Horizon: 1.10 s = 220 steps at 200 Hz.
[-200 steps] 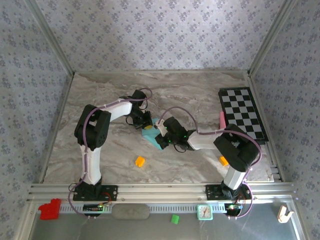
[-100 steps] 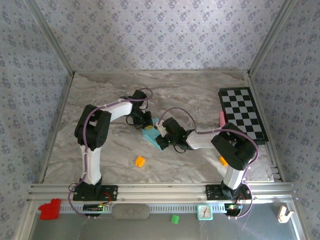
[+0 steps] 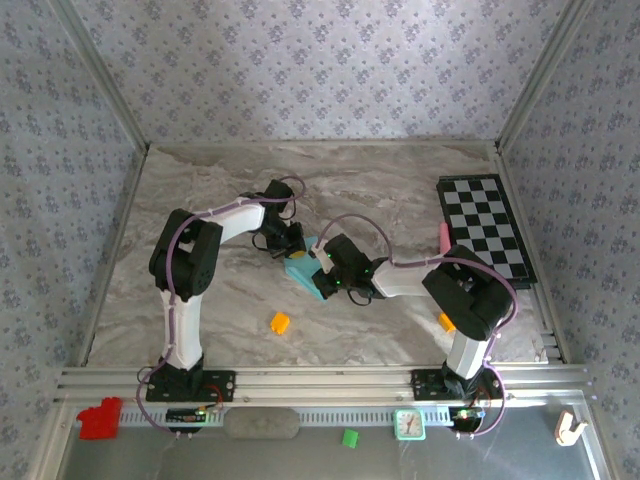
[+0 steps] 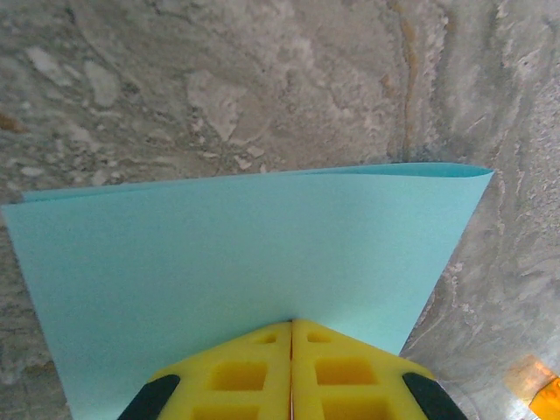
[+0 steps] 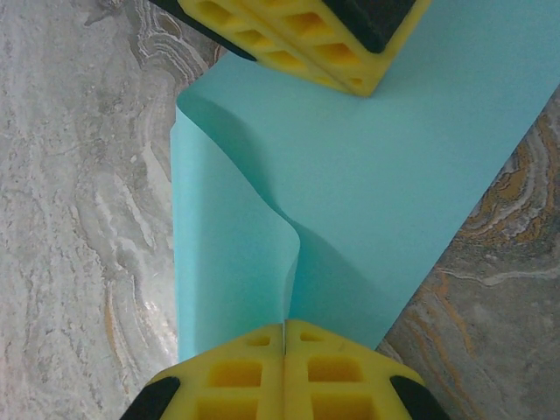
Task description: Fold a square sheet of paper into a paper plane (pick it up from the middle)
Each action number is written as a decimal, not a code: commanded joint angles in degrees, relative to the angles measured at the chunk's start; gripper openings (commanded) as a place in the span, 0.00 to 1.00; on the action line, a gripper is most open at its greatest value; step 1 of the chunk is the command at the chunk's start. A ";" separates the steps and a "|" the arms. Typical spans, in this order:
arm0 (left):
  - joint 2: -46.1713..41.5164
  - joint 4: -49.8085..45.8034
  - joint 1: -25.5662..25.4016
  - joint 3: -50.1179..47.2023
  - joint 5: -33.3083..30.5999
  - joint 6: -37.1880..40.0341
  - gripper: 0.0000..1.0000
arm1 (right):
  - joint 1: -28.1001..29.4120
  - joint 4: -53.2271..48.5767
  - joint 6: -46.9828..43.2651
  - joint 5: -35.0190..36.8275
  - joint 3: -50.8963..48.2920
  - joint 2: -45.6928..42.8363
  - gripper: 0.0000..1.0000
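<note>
left pincer point(image 4: 291, 325) shut, pressing on top of paper point(image 4: 245, 254), sheet spreading ahead of it | right pincer point(image 5: 284, 325) nipping a raised fold (left's tips opposite) | paper on bench point(image 4: 219, 79) between both | orange cube point(image 4: 535, 391) near left pincer

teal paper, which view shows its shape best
Right wrist: the paper shows close up, its loose flap curling. Left wrist gives one flat face; the top view a small teal patch.
</note>
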 commanded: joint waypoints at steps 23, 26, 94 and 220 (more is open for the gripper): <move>1.97 -1.64 -0.53 0.15 0.12 0.95 0.08 | 0.02 -2.34 0.83 0.37 2.27 1.78 0.04; 1.96 -1.58 -0.58 0.13 0.14 1.03 0.08 | 0.06 -2.39 0.83 0.37 2.32 1.82 0.04; 1.47 -1.40 -0.60 0.23 0.18 0.72 0.08 | -0.02 -3.75 0.83 0.67 2.69 2.44 0.03; -13.53 7.61 5.84 -8.46 1.21 -9.32 0.22 | -0.42 -5.63 3.65 -0.28 3.66 3.48 0.02</move>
